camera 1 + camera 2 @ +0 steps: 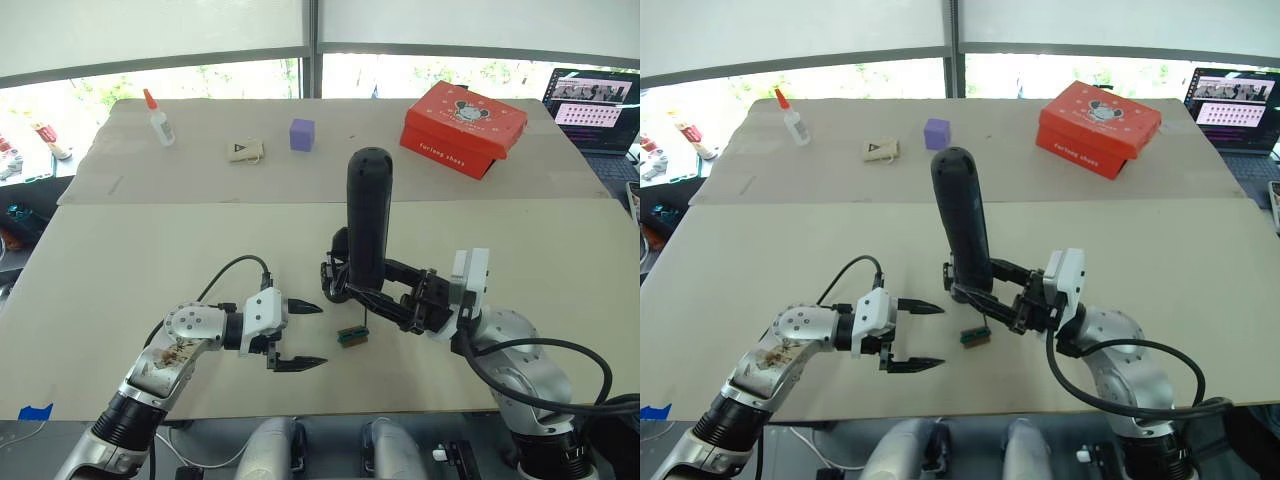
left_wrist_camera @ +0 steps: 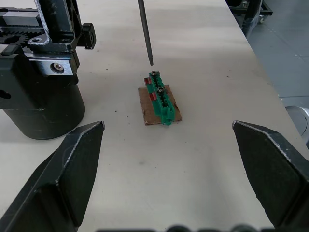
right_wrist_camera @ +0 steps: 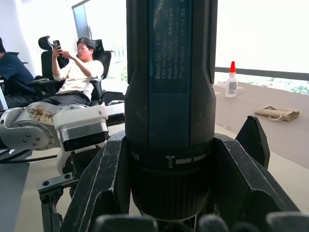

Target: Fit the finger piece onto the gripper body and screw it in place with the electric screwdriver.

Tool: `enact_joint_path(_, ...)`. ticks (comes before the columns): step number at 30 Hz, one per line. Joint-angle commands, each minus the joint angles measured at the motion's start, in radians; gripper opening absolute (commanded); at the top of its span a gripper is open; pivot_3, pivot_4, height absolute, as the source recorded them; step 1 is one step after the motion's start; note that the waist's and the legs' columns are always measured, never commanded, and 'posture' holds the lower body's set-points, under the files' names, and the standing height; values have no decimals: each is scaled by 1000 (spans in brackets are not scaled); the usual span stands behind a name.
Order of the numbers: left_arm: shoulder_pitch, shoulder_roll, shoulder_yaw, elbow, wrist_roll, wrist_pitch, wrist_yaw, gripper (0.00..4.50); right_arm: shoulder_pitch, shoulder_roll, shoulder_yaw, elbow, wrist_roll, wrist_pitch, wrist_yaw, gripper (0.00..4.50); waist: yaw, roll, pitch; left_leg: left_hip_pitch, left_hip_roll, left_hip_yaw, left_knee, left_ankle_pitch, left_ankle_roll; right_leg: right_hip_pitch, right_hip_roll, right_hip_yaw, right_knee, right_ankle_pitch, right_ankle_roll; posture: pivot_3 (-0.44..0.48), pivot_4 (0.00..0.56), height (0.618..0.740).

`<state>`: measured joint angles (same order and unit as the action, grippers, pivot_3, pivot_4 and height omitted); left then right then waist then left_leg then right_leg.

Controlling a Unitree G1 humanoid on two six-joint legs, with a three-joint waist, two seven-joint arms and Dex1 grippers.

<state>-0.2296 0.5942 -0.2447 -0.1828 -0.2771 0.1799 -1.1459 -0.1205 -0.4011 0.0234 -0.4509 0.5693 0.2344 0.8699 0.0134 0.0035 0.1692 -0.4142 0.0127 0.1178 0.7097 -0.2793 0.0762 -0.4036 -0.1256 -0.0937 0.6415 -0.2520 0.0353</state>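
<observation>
Left eye view: the electric screwdriver is held upright by the right pincer, clamped round its lower barrel, near the middle of the table toward its near edge. The thin bit is poised just above a small green-and-brown block. The gripper body is seen beside that block in the left wrist view. The left pincer is spread wide and empty, close to the near edge, with bare tabletop around it. The finger piece cannot be made out apart from the gripper body.
</observation>
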Motion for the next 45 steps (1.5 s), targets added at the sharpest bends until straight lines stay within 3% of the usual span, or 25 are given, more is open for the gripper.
enact_joint_path(1,-12,-3,0,-29,-4,-1,5,4500,-4,-1,-13,-52,9,-45,2,1887,0,0,0,0,0,0,0,0,0,0,0,0,0,0,0,0,150,740)
enact_joint_path(45,-6,4,8,-23,-2,-8,5,4500,-34,2,-4,-19,-4,-44,6,1887,0,0,0,0,0,0,0,0,0,0,0,0,0,0,0,0,150,740)
